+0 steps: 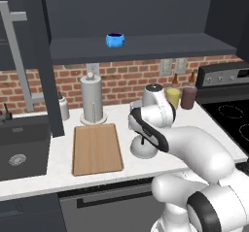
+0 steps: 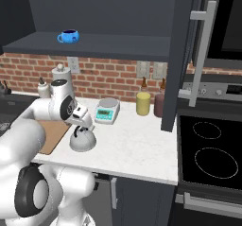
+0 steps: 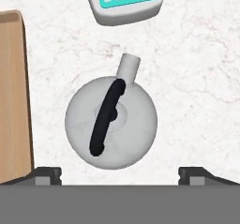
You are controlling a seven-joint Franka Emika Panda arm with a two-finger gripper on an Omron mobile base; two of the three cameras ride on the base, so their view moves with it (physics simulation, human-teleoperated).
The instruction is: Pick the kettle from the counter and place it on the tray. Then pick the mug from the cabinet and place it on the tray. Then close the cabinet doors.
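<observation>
The arm is bent low over the counter, and its gripper hangs straight above the kettle, looking down onto the dome. The jaws stand wide apart with nothing between them; in the hand view the two dark tips sit either side of the kettle, well clear of its black handle. That handle runs roughly from near to far and a little slanted, so the open jaws already straddle it across its thin side, which I judge is why the hand is turned this way: a drop and a squeeze would catch the handle rather than the smooth round body.

The kettle stands upright on the white stone, spout pointing away towards the teal scale near the brick wall. Just to its left lies the tray, bare, its long edge close beside the kettle but not touching, so the carry looks short and sideways.

Up above, the cabinet is open, one of the cabinet doors swung out on the right and another on the left. The mug sits alone on the dark shelf, well above and behind the tray, waiting its turn. The paper-towel roll stands behind the tray, and two jars are by the stove
</observation>
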